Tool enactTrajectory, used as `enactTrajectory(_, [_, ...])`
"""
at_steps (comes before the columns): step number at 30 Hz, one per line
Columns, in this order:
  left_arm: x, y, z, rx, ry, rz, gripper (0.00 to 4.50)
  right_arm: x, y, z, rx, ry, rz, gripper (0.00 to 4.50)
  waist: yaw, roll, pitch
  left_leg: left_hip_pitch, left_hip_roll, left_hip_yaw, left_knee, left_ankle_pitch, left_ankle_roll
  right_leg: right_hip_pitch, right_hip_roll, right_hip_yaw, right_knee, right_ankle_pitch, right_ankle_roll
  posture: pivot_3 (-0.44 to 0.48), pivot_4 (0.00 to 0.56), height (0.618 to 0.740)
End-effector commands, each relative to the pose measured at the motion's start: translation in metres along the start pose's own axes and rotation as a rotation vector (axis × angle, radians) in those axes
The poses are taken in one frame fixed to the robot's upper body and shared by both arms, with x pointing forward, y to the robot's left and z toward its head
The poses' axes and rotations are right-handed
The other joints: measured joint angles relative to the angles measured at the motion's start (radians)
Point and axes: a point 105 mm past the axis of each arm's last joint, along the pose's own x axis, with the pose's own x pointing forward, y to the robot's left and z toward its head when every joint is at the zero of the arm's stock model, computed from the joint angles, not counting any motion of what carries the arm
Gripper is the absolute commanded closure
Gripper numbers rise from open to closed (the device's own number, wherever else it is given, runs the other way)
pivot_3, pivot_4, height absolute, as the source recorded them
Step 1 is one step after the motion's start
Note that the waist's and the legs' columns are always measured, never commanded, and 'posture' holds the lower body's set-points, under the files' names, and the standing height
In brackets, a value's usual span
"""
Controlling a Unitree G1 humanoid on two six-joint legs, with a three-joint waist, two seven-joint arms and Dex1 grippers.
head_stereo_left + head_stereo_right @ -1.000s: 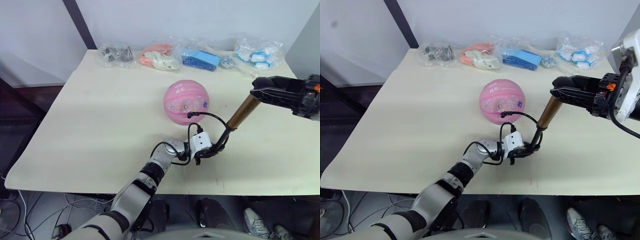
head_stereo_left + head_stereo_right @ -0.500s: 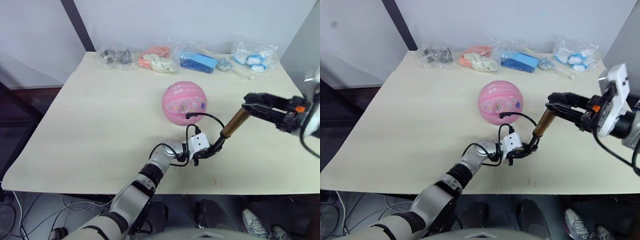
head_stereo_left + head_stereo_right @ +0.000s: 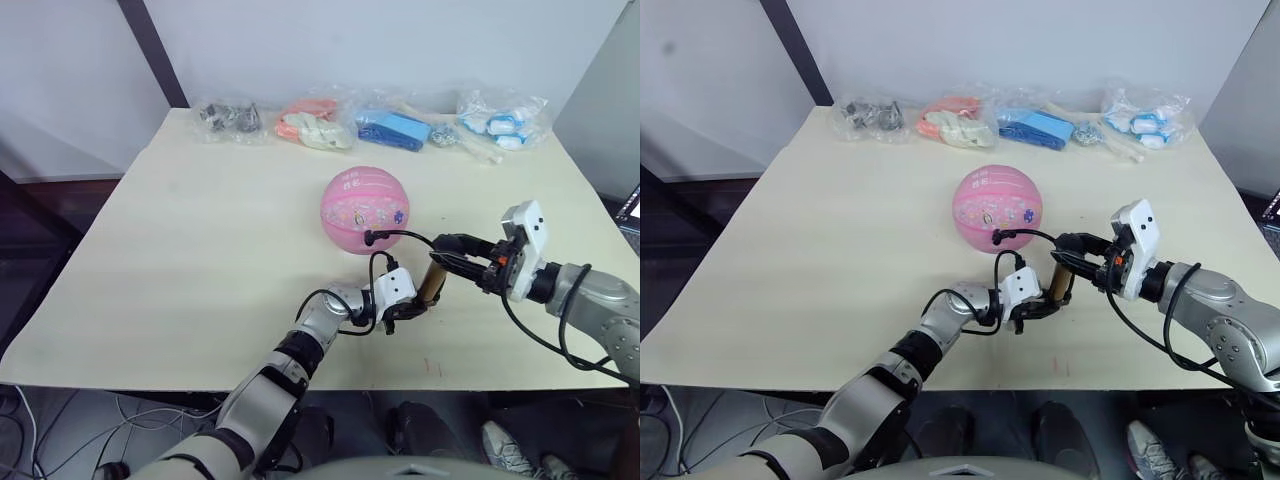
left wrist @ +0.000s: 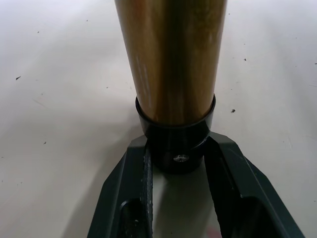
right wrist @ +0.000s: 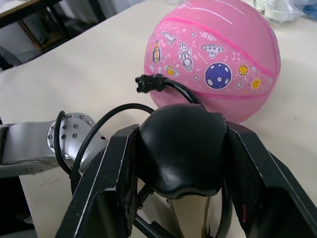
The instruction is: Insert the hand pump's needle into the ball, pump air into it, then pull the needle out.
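1. Hand pump (image 3: 432, 281) stands tilted on the pale table (image 3: 200, 230), near its front edge and just in front of the ball (image 3: 367, 209); only a short stretch of the brass cylinder shows between the two grippers.
2. Left gripper (image 4: 179, 159): fingers closed on the black cap at the pump's lower end, one finger each side of it, low over the tabletop.
3. Right gripper (image 5: 183, 148): fingers clamped around the black T-handle (image 5: 182, 151) at the pump's top, handle pushed down close to the cylinder.
4. Ball: pink, round, with rocket, planet and saucer prints; resting on the table near the middle, apart from both grippers.
5. Thin black hose (image 3: 405, 236) arcs from the pump to the ball's near side; its small black fitting (image 5: 147, 83) sits against the ball's skin. The needle itself is too small to see.
6. Clear bags of small items (image 3: 315, 118) are lined along the table's far edge, well apart from the ball.
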Motion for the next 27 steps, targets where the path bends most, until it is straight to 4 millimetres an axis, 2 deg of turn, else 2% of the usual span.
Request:
enactTrajectory(1, [-0.005, -0.021, -0.038, -0.056, 0.127, -0.081, 3.48, -0.008, -0.011, -0.037, 0.078, 0.15, -0.066, 2.62, 0.0, 0.0, 0.0, 0.0, 0.0, 0.0, 0.0, 0.0, 0.0, 0.0, 0.0, 0.0, 0.0, 0.0, 0.0, 0.0, 0.15, 0.74])
enactTrajectory(7, [-0.005, -0.024, -0.038, -0.06, 0.127, -0.087, 3.48, -0.039, -0.001, 0.05, -0.072, -0.034, -0.044, 2.62, 0.004, 0.009, 0.007, -0.003, -0.001, 0.0, 0.0, 0.0, 0.0, -0.001, -0.002, 0.0, 0.0, 0.001, -0.001, 0.0, 0.15, 0.74])
enactTrajectory(9, [-0.004, -0.025, -0.038, -0.06, 0.127, -0.089, 3.48, -0.048, 0.004, 0.071, -0.1, -0.079, -0.035, 2.65, 0.007, 0.015, 0.014, -0.005, -0.003, 0.0, 0.001, 0.0, 0.0, -0.003, -0.004, 0.0, 0.0, 0.002, -0.004, 0.0, 0.15, 0.74])
enactTrajectory(16, [-0.005, -0.026, -0.038, -0.059, 0.126, -0.093, 3.48, -0.074, 0.021, 0.131, -0.181, -0.19, -0.013, 2.65, 0.008, 0.016, 0.018, -0.007, -0.004, 0.0, 0.0, 0.0, 0.0, -0.003, -0.004, -0.001, -0.002, 0.002, -0.004, 0.0, 0.15, 0.74])
enactTrajectory(23, [-0.006, -0.026, -0.039, -0.059, 0.128, -0.094, 3.48, -0.088, 0.037, 0.167, -0.246, -0.248, 0.008, 2.65, 0.008, 0.017, 0.021, -0.007, -0.004, 0.0, 0.0, 0.0, 0.0, -0.003, -0.005, -0.001, -0.003, 0.002, -0.004, 0.0, 0.15, 0.74])
enactTrajectory(26, [-0.005, -0.026, -0.038, -0.057, 0.127, -0.097, 3.48, -0.084, 0.035, 0.159, -0.22, -0.214, 0.006, 2.65, 0.009, 0.016, 0.022, -0.009, -0.004, 0.0, 0.0, 0.0, 0.0, -0.004, -0.005, -0.001, -0.003, 0.002, -0.004, 0.0, 0.15, 0.74])
enactTrajectory(27, [-0.005, -0.026, -0.037, -0.057, 0.127, -0.097, 3.48, -0.079, 0.031, 0.148, -0.207, -0.174, -0.006, 2.65, 0.009, 0.017, 0.022, -0.01, -0.004, 0.0, 0.001, 0.0, 0.0, -0.005, -0.005, -0.001, -0.003, 0.002, -0.004, 0.0, 0.15, 0.74])
